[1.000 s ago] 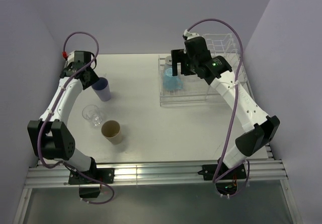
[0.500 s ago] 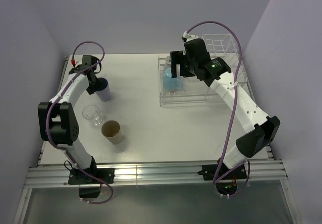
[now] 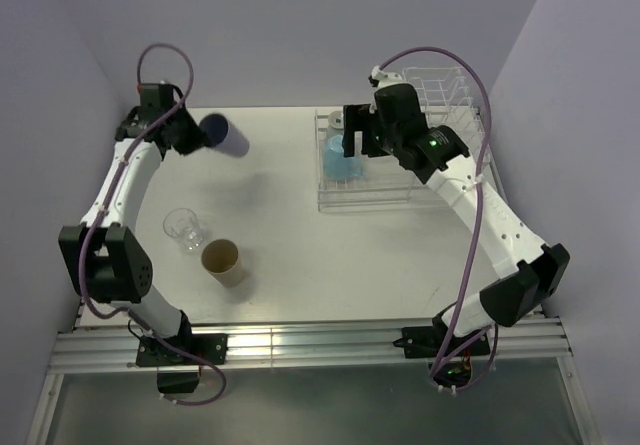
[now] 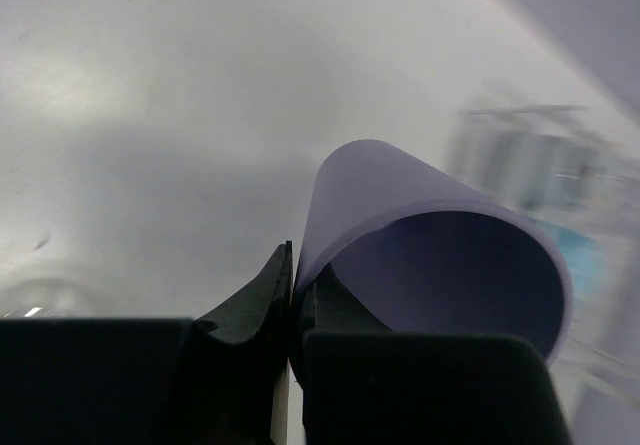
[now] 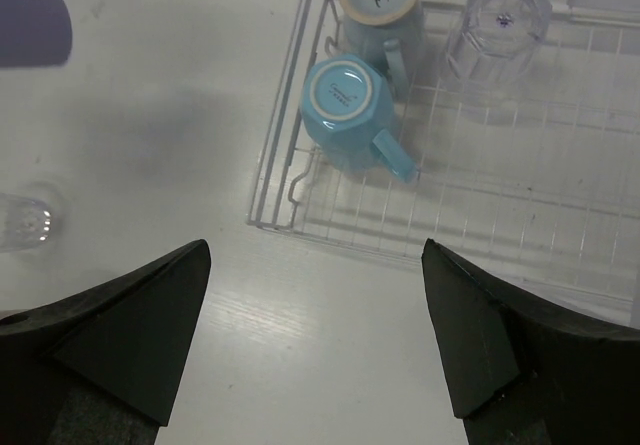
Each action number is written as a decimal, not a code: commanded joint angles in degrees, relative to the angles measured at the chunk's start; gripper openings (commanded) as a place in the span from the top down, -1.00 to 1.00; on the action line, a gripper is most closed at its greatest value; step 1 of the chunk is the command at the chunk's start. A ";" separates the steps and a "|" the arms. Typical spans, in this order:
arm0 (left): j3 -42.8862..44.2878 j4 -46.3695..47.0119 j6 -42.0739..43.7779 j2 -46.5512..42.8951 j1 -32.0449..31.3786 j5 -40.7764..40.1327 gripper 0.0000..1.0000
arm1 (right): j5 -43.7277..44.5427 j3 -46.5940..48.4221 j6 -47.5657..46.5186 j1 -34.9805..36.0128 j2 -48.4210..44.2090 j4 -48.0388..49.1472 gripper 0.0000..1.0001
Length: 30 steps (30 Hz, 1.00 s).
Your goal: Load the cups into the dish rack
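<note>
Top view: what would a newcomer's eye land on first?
The lavender tumbler, pinched at its rim by the left fingers and held sideways in the air at far left. Next, the dish rack at far right, with two light blue mugs and a faceted glass upside down in it; a clear glass and tan cup stand near left.

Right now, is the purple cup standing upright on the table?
No, the left gripper pinches the purple cup by its rim and holds it tipped on its side above the table.
</note>
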 commanded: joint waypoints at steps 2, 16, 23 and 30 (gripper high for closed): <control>7.45 9.61 -2.76 -10.36 -0.11 25.16 1.00 | -3.77 -3.83 2.21 0.37 -7.26 9.29 -0.89; -17.25 59.27 -29.49 -20.65 -7.58 58.07 1.00 | -39.63 -28.53 21.98 -3.59 -24.85 54.96 -0.98; -17.18 69.48 -34.51 -19.25 -11.09 59.40 1.00 | -46.58 -31.09 28.66 -3.94 -22.92 63.26 -0.99; -16.91 70.71 -34.33 -17.14 -14.52 58.43 1.00 | -50.45 -31.88 33.67 -4.03 -21.25 72.12 -1.00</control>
